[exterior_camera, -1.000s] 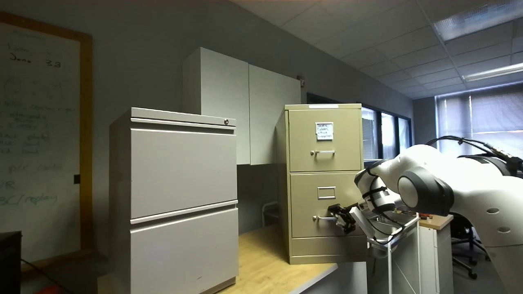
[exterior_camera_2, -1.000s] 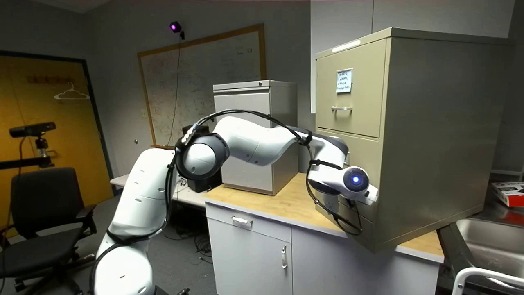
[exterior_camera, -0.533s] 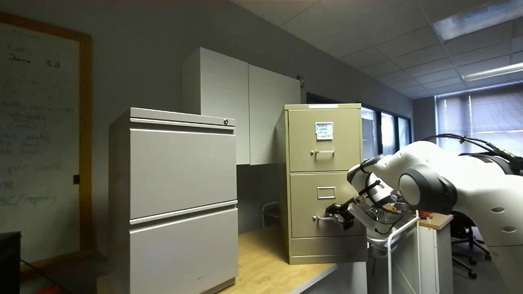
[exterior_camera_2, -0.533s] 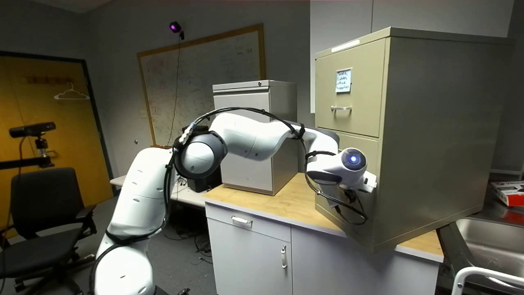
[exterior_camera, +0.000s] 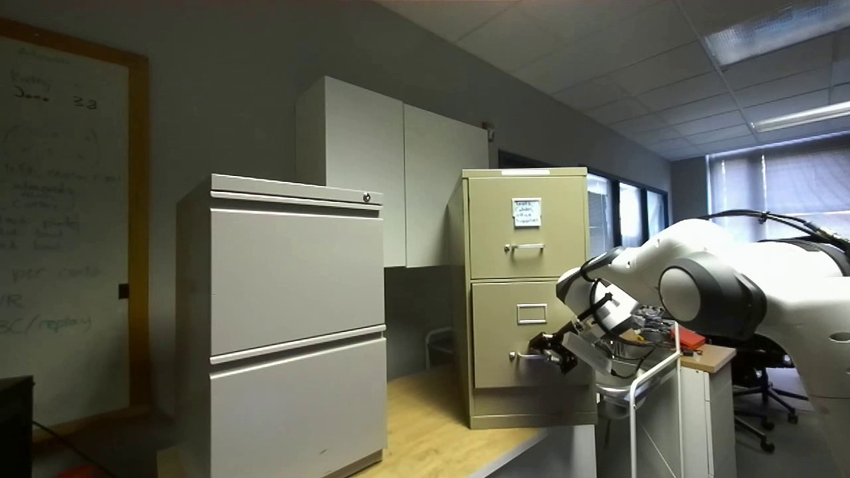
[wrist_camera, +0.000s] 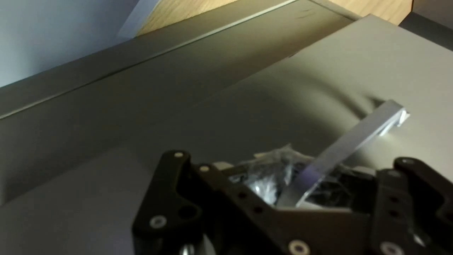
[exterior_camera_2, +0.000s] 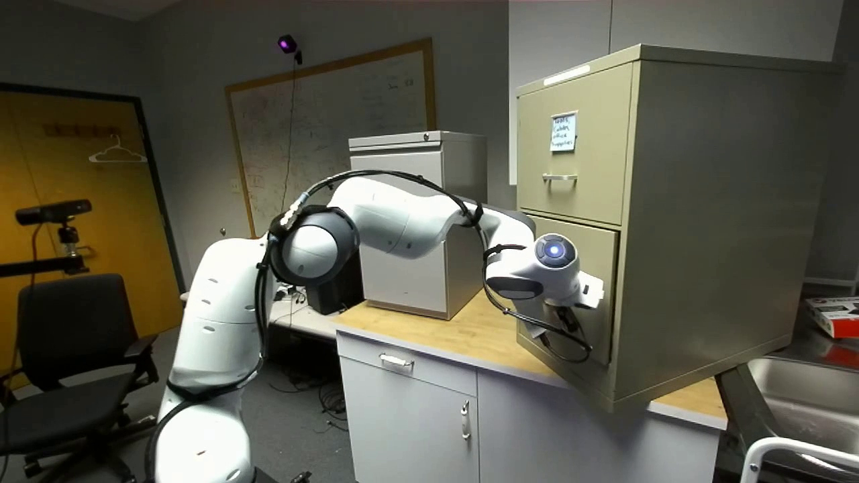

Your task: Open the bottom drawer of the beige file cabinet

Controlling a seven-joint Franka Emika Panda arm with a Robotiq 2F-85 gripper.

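Gripper [wrist_camera: 300,182] is clamping the handle [wrist_camera: 343,145], which is running level across the bottom drawer [exterior_camera: 501,337] just behind it. Drawer's sitting slightly proud of the beige file cabinet [exterior_camera_2: 718,215] (barely ajar); I'm expecting a straight pull out, square to the handle.

Smooth metal bottom drawer [exterior_camera: 501,335]; film [wrist_camera: 265,180] on claw [wrist_camera: 300,180] apparently plastic.

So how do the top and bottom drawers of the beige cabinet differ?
The top drawer looks shut; the bottom drawer stands slightly out. The top drawer shows a written paper label; the bottom drawer has only an empty label holder. The fingers are at the bottom drawer's handle; the top drawer's handle is clear of them. Both drawers are beige, with a silvery bar handle.
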